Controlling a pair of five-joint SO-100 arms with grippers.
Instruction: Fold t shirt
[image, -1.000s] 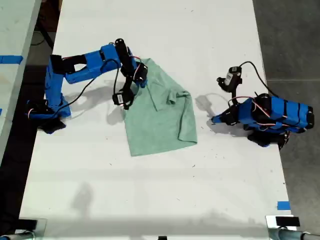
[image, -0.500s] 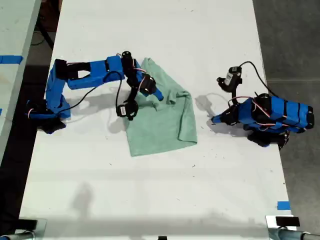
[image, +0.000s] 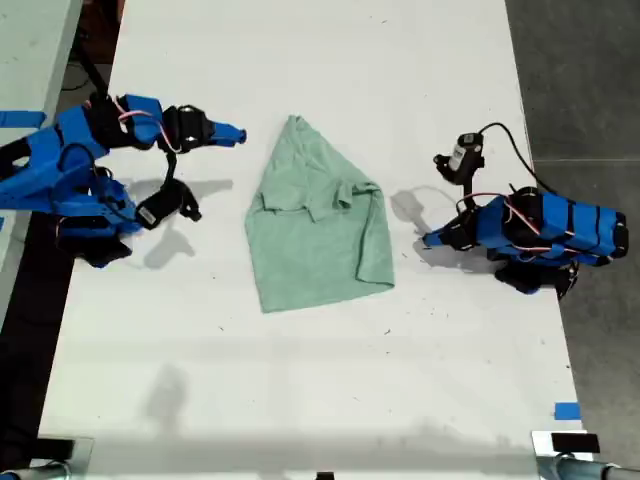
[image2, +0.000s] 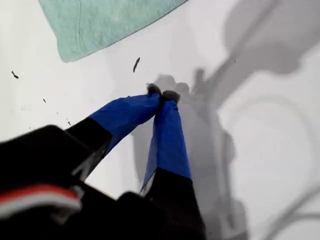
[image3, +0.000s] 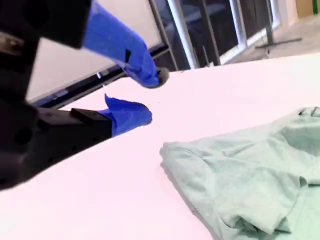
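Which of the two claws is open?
My second claw, at the exterior view's left: its blue tips stand apart, while those of my first claw touch.

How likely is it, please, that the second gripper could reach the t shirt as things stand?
Probably yes. My second gripper is open and points toward the t shirt, with only bare table between them and my first gripper on the shirt's far side.

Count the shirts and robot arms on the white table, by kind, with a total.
T-shirts: 1, the t shirt, lying free of both grippers.
Robot arms: 2, one with my first gripper shut on nothing, one with my second gripper open.
Total: 3.
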